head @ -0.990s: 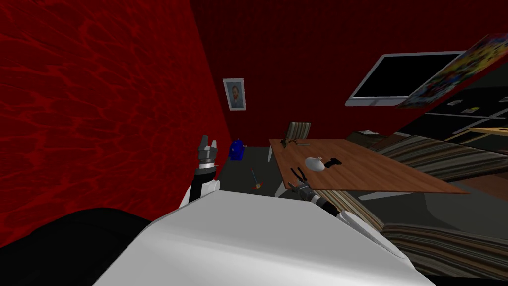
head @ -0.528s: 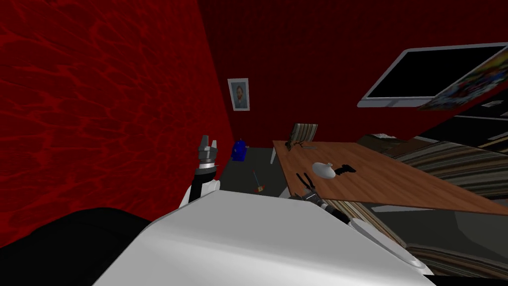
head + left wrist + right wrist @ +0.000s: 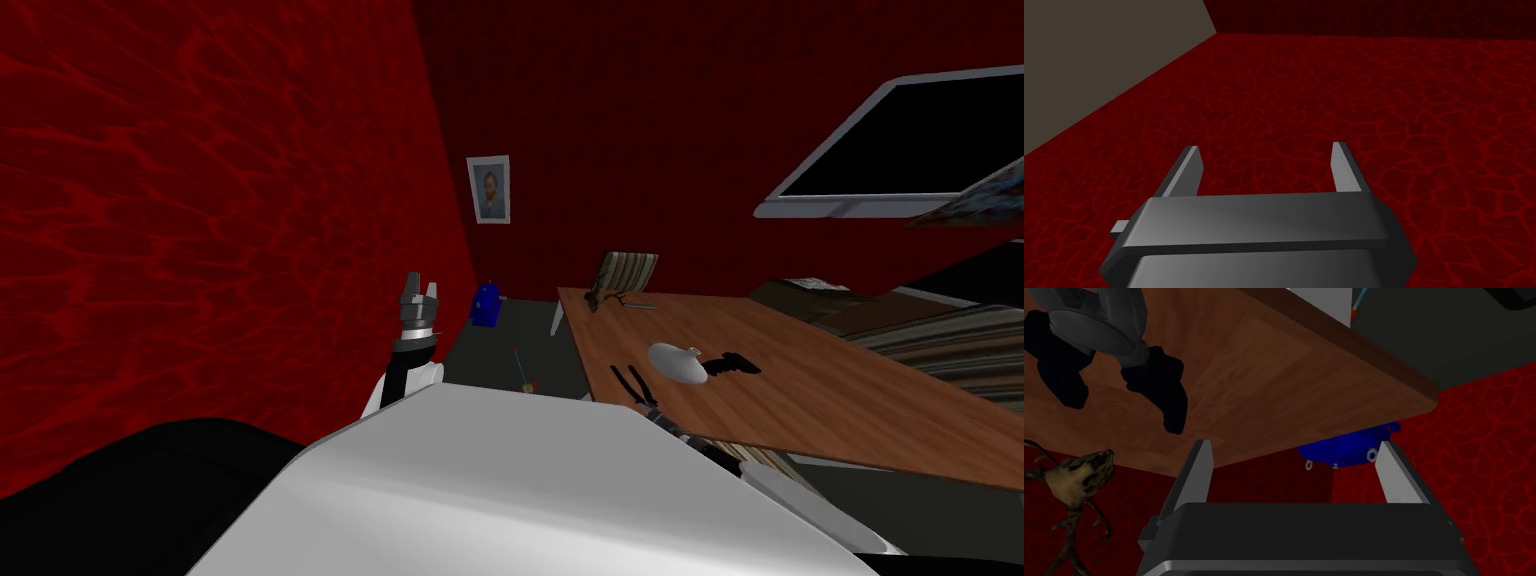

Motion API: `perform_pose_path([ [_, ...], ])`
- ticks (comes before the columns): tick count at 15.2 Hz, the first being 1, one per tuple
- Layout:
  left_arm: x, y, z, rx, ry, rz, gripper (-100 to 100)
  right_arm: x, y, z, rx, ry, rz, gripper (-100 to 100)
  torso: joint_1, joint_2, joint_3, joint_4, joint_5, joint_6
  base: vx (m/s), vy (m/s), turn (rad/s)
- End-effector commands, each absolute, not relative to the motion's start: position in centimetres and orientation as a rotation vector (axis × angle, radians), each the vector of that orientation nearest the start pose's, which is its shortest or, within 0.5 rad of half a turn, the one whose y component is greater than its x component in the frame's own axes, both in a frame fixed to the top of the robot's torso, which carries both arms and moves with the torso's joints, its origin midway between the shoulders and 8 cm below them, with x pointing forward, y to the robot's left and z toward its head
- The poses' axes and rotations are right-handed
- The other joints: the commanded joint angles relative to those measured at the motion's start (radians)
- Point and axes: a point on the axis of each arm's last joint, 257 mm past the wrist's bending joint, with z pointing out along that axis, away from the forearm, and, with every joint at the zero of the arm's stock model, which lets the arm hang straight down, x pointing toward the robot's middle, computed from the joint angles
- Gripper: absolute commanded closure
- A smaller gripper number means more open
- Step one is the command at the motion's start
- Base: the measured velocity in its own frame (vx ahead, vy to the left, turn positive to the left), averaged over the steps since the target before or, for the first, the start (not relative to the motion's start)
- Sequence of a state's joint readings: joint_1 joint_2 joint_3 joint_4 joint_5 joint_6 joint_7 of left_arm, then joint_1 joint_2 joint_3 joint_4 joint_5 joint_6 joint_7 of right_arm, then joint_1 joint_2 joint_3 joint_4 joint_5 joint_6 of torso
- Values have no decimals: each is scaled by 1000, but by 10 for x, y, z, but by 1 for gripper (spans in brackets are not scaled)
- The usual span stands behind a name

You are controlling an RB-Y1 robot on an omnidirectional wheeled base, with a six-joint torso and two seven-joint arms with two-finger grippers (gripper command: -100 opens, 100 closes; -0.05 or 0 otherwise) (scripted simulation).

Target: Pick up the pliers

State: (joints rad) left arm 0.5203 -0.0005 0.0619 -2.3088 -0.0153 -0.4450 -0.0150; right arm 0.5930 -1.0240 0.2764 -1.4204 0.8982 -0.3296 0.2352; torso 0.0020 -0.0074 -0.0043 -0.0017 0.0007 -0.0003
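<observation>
Red, veined walls (image 3: 200,200) close the room in, with a small framed portrait (image 3: 489,189) on the far one; a brown wooden desk (image 3: 830,400) runs away from me on my right side. On it, a little in from the near edge, lie the pliers (image 3: 690,362), a pale grey head with two black handles splayed behind it, flat on the wood and apart from everything else; a brown antlered ornament (image 3: 608,296) sits at the desk's far end.

My right jaws hang over the desk's near corner, released, their two fingers (image 3: 1395,474) spread wide with nothing between them; I judge they are held open so they can drop astride the tool. From that wrist the pliers (image 3: 1109,333) lie ahead and off to one side of the gap, not lined up with it; so I reckon the reach is only part done, and the hand must swing across and come down before closing.

Past the desk's edge (image 3: 1374,353) a blue object (image 3: 1349,448) stands on the floor; the head camera shows that blue object (image 3: 484,305) by the wall, near a slim tool with a red end (image 3: 526,384). My left jaws are released too, empty, raised upright beside the red wall; parked out of the way, I'd say.
</observation>
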Motion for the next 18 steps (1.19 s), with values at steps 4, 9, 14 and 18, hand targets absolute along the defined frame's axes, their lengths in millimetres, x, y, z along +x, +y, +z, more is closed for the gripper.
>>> perform_pose_path([
  [4,342,301,21,-670,650,-1198,0,160,-508,-470,-817,2498,-110,-100,-1,2,1,1,0,0,89,-3,73],
  [9,342,301,21,-670,650,-1198,0,127,-557,-472,-964,2568,-233,-100,-2,1,0,0,0,0,110,-14,67],
  [14,342,301,21,-670,650,-1198,0,130,-541,-491,-907,2561,-220,-100,-3,8,4,2,-1,0,14,-29,71],
  [18,342,301,21,-670,650,-1198,0,131,-543,-487,-914,2559,-220,100,-1,9,5,2,-1,1,-1,-12,8],
])
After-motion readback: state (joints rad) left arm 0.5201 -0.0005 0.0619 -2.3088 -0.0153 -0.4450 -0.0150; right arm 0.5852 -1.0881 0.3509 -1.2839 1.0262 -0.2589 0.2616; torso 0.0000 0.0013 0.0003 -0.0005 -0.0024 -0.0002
